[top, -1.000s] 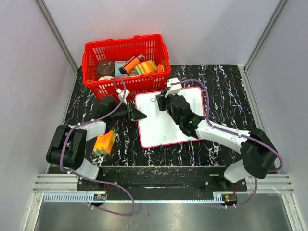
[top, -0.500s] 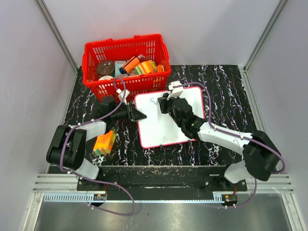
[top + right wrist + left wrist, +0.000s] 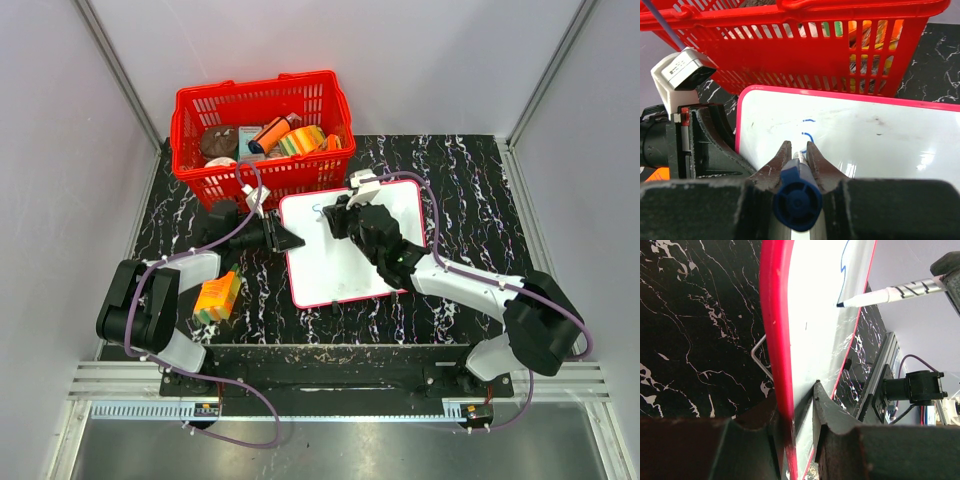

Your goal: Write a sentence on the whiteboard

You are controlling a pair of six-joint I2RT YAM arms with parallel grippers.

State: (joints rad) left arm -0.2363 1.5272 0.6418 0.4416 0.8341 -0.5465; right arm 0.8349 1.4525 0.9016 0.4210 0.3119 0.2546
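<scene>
Red-framed whiteboard (image 3: 335,268) on counter (image 3: 470,200) right by basket (image 3: 262,176), left edge clamped in left gripper (image 3: 795,407). Right gripper (image 3: 796,150) pinching marker (image 3: 890,292), tip at top-left blue strokes (image 3: 808,135).

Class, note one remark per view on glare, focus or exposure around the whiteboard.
Top external: the whiteboard is bright, its blue strokes barely visible. Left wrist: the left tool is dark and soft up close, the marker tip sharp. Right wrist: glare patches on the board's right, the marker's blue cap blurred.
</scene>
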